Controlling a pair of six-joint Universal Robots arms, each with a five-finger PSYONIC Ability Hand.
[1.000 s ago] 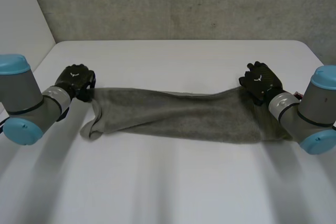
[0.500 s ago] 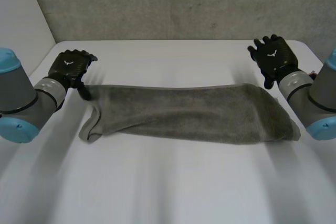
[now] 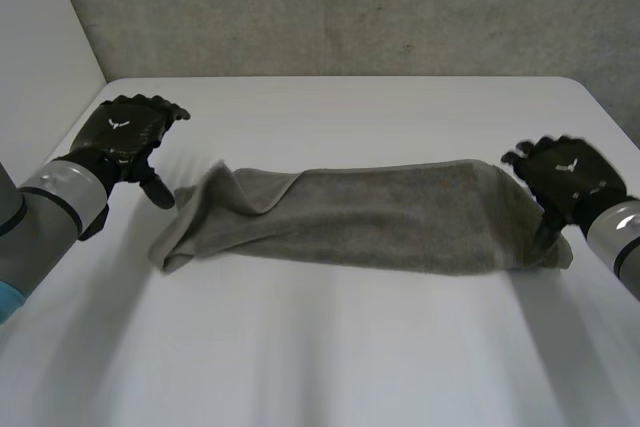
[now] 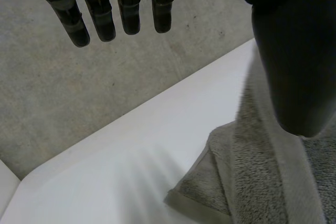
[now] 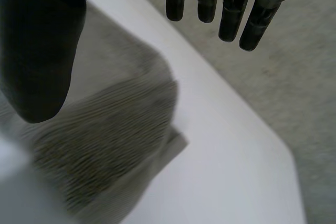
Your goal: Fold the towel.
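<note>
The grey towel [image 3: 380, 217] lies across the table as a long folded strip, and its left end is rumpled with a raised crease. My left hand [image 3: 125, 137] hovers just off that left end, open, fingers straight, thumb pointing down beside the cloth. In the left wrist view the thumb [image 4: 294, 66] hangs over the towel's hemmed corner [image 4: 252, 182] and nothing is held. My right hand [image 3: 565, 172] is at the towel's right end, open. The right wrist view has its straight fingers [image 5: 220, 3] spread away from the thumb [image 5: 37, 51], above the towel's end [image 5: 115, 140].
The white table [image 3: 350, 347] has bare surface in front of and behind the towel. A grey wall [image 3: 350, 7] rises behind the table's far edge. The table's right corner [image 5: 283, 171] lies close to my right hand.
Both hands have let go of the towel's ends and opened. The left hand rose; the right rose, then came nearer. The towel's left end has slumped into a crease.
</note>
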